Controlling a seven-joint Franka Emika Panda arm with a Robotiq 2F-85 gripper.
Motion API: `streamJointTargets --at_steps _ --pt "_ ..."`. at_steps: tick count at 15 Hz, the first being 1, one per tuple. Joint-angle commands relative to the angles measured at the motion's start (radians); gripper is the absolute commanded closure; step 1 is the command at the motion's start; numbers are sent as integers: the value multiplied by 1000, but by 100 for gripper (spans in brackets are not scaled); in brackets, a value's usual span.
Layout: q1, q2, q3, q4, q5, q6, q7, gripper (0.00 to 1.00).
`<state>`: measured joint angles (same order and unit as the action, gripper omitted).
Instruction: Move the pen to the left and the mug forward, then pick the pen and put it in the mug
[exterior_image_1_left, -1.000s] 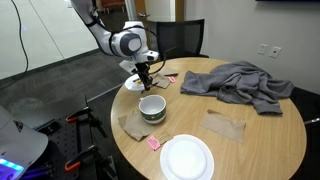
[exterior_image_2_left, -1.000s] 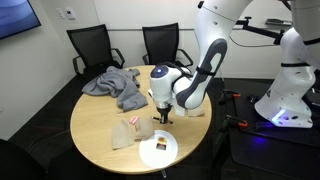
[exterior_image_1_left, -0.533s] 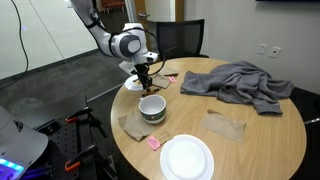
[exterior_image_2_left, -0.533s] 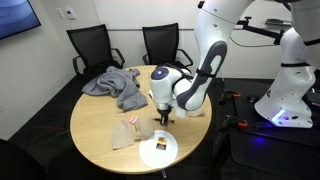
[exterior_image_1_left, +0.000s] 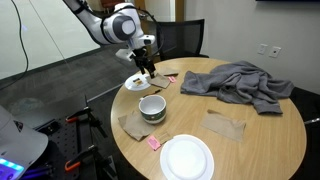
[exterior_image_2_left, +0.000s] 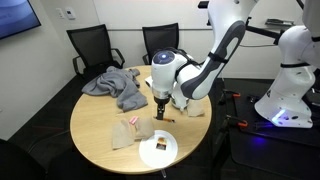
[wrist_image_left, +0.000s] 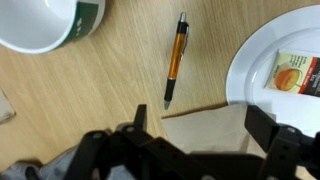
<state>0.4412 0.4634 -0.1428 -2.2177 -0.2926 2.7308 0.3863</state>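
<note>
In the wrist view the orange pen (wrist_image_left: 176, 58) lies flat on the wooden table, its dark tip towards me. It is free of my gripper (wrist_image_left: 200, 113), which hangs above it, open, with nothing between the fingers. The off-white mug (wrist_image_left: 38, 24) with its green band stands upright to the pen's left. In an exterior view the mug (exterior_image_1_left: 151, 108) stands towards the table's left edge and the gripper (exterior_image_1_left: 147, 68) hovers above the table beyond it. In the opposite exterior view the gripper (exterior_image_2_left: 160, 101) points down over the table; the pen can be made out below it.
A small white saucer (wrist_image_left: 285, 60) holding a tea packet lies right of the pen. A large white plate (exterior_image_1_left: 187, 157) is at the near edge and a grey cloth (exterior_image_1_left: 237, 82) on the right. A pink scrap (exterior_image_1_left: 153, 143) and flat paper pieces (exterior_image_1_left: 226, 125) also lie on the table.
The gripper has opened and risen from just above the table near the saucer. The mug, plate and cloth have not moved.
</note>
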Motion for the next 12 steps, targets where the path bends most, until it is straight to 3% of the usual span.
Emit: streamJointTargets --at_steps 1,6,12 --pt "11 -127 -16 -69 -88 -14 31 0" --pt "-43 -241 -7 -115 -231 -4 5 0" --pt "-138 -303 49 -143 -184 -28 31 0"
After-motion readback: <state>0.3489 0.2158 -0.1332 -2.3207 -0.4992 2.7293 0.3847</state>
